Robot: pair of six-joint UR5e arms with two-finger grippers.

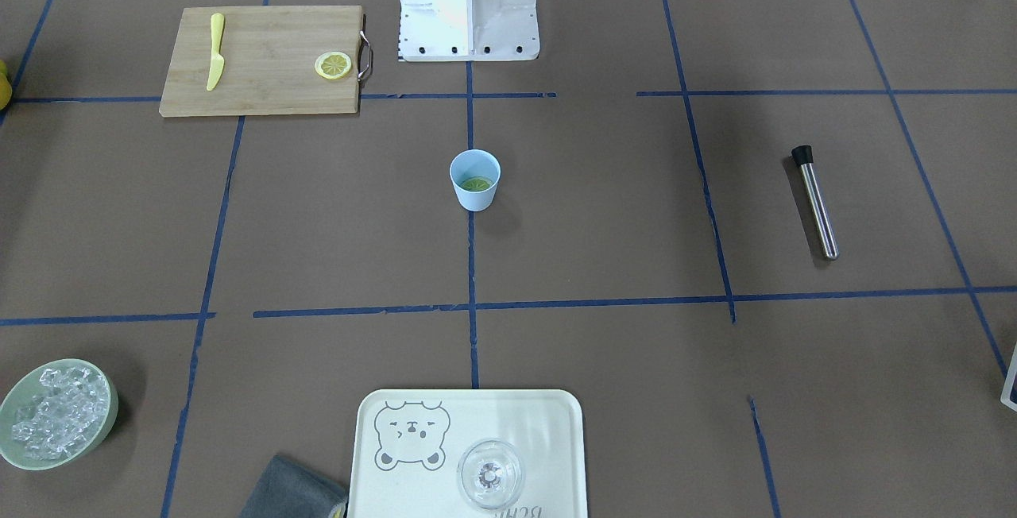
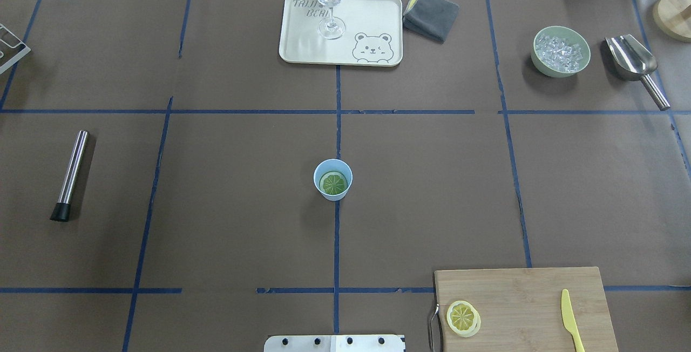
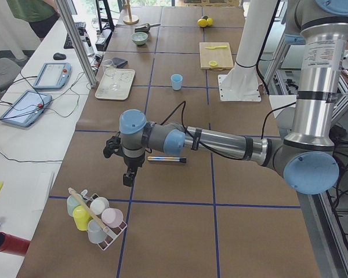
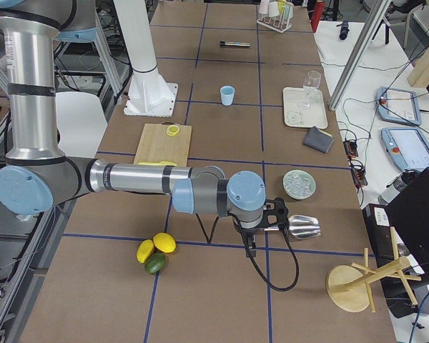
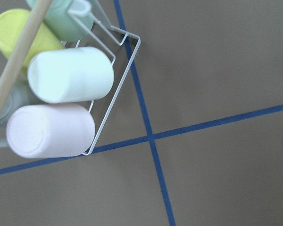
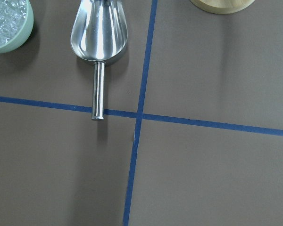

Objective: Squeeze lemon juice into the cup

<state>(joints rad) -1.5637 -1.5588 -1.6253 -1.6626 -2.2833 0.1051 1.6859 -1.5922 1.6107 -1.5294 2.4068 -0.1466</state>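
Note:
The light-blue cup (image 1: 475, 199) stands upright at the table's middle, also in the overhead view (image 2: 333, 196), with a greenish citrus slice (image 2: 333, 182) lying inside. The yellow lemon piece (image 2: 463, 318) lies cut face up on the wooden cutting board (image 2: 529, 298), also in the front view (image 1: 334, 65). My left gripper (image 3: 129, 176) hangs far off at the table's left end; my right gripper (image 4: 251, 241) hangs at the right end. Both are open.
A yellow knife (image 2: 571, 319) lies on the board. A steel muddler (image 2: 72, 174) lies at the left. A tray (image 2: 302, 39) with a glass (image 2: 329, 1), a grey cloth (image 2: 431, 14), an ice bowl (image 2: 542, 68) and a scoop (image 2: 634, 63) are at the far side. A cup rack (image 3: 95, 217) stands under my left gripper.

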